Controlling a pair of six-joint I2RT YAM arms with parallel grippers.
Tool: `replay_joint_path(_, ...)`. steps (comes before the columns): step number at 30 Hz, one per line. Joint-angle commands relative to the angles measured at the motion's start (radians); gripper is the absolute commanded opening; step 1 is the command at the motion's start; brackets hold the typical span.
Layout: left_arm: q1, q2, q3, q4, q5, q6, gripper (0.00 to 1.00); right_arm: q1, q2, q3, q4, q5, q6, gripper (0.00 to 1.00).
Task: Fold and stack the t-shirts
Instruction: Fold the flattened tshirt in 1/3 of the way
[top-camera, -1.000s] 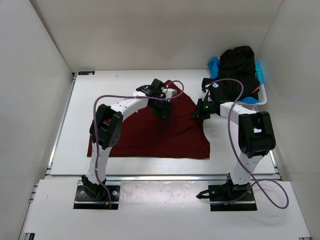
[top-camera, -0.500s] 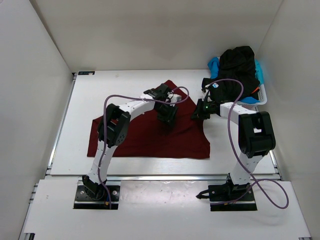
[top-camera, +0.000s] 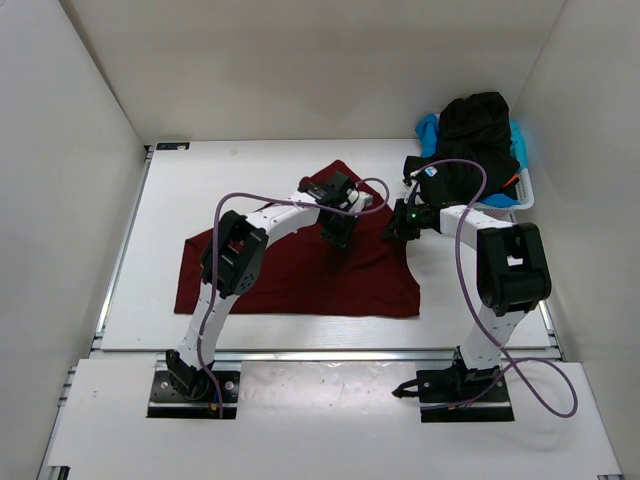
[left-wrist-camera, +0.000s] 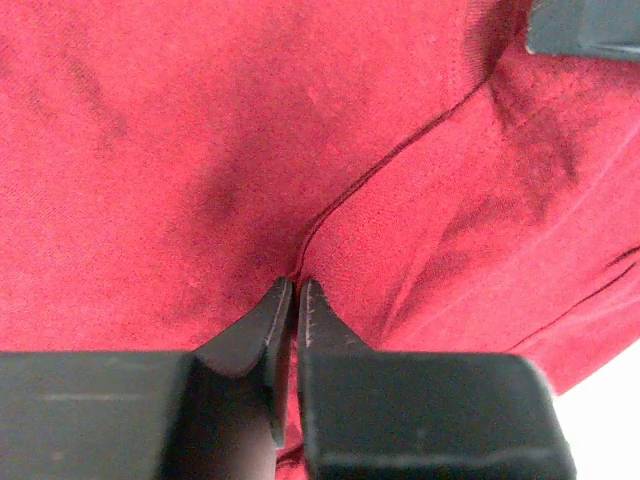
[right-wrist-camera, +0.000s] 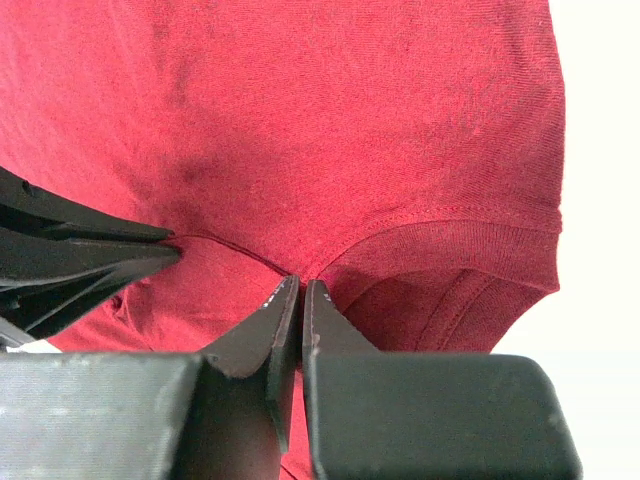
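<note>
A dark red cloth t-shirt (top-camera: 290, 275) is lying spread on the white desk (top-camera: 240, 180), with its wide hem toward the arms. In its right part, a thin ridge of the cloth is being pinched by the left gripper (left-wrist-camera: 297, 288), whose jaws are standing almost together. Near it, at the right border of the t-shirt by the sleeve, the cloth is being clamped by the right gripper (right-wrist-camera: 301, 285), which is fully clenched. A fold is probably being started here. To do it well, both pinches should be lifted together and at the same height, so that the cloth is carried over evenly and no layer slips out. The edges should be matched before anything is let go. At the far right, a black cloth t-shirt (top-camera: 470, 130) and a light blue cloth t-shirt (top-camera: 428, 128) are waiting, piled in the white plastic lattice basket (top-camera: 525, 195).
</note>
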Motion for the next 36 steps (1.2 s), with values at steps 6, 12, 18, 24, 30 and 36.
replay_joint_path(6, 0.01, -0.06, 0.023, 0.002, -0.065, 0.006, 0.04, -0.006, -0.044, -0.006, 0.022, -0.004, -0.012, 0.0)
replay_joint_path(12, 0.016, -0.147, -0.029, 0.026, -0.079, -0.01, 0.03, -0.011, -0.046, -0.002, 0.052, -0.026, -0.02, 0.0)
replay_joint_path(18, 0.027, -0.167, -0.087, 0.034, -0.105, -0.04, 0.02, 0.009, -0.016, 0.03, 0.078, -0.02, -0.04, 0.0)
replay_joint_path(24, 0.026, -0.173, -0.093, 0.029, -0.152, -0.054, 0.03, -0.006, -0.027, 0.005, 0.147, 0.031, -0.036, 0.0)
replay_joint_path(30, 0.012, -0.163, -0.13, 0.035, -0.151, -0.063, 0.17, 0.0, 0.022, 0.025, 0.129, 0.051, -0.049, 0.32)
replay_joint_path(36, 0.03, -0.184, -0.138, 0.014, -0.174, -0.076, 0.99, -0.024, -0.038, 0.027, 0.086, 0.086, -0.049, 0.45)
